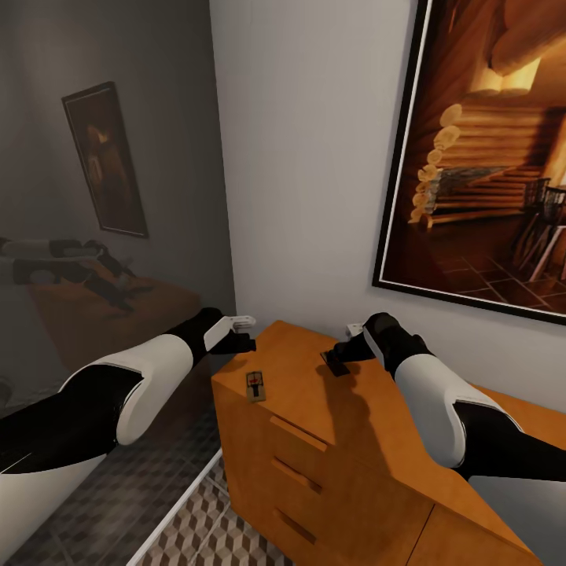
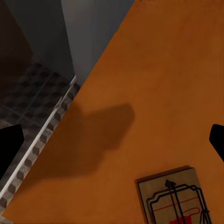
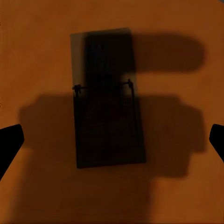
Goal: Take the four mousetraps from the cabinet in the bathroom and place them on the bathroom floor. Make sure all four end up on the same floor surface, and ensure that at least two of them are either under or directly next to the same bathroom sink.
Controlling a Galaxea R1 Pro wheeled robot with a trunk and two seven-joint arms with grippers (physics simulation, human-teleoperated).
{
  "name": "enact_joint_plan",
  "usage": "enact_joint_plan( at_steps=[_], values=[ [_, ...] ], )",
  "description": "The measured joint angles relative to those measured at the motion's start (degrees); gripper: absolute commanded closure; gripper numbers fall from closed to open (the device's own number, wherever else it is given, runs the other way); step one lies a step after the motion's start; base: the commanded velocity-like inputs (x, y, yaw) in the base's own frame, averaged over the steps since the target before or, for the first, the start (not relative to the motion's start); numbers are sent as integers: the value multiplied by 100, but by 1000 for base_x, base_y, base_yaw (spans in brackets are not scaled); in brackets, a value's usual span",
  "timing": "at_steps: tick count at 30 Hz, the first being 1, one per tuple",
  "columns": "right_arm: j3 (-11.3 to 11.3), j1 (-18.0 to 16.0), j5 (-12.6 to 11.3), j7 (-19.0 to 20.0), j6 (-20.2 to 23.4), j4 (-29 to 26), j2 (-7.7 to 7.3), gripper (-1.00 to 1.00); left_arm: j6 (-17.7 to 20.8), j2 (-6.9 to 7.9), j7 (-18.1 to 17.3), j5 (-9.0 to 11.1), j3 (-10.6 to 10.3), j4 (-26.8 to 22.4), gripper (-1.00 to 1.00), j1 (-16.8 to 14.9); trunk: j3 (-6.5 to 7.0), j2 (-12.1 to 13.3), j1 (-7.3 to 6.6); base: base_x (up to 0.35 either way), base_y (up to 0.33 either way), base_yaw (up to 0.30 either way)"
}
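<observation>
As the head view looks down over both arms, a mirror-like grey wall stands at far left, reflecting a framed picture and an arm. Below it lies the bathroom floor, tiled in a brown, beige and white cube pattern. The left arm reaches forward from lower left, elbow bent, and its gripper hangs at the near-left corner of the cabinet, an orange-brown wooden chest with bar handles. In the left wrist view the 2 dark fingertips sit far apart at the picture's edges, so this gripper is spread wide and holds nothing. One mousetrap lies flat on the cabinet top just beside and nearer the robot than that gripper, its long axis running roughly away from the robot.

Further right, a second mousetrap lies in shadow on the cabinet top, directly beneath the right gripper. The right wrist view shows it centred between the parted, empty fingertips, its long axis running across the line between them, so I judge a straight descent and close would catch its narrow width. The right arm reaches in from lower right, forearm angled down. A large framed cabin painting hangs on the wall above.
</observation>
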Motion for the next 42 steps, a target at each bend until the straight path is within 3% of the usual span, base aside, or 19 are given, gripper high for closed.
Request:
enact_joint_plan(
  at_steps=[42],
  values=[
    [-11, -3, -36, -2, -282, 215, -51, -100, 0, 6, -1, 8, 5, 10, -100, 0, 0, 0, 0, 0, 0, 0]
  ],
)
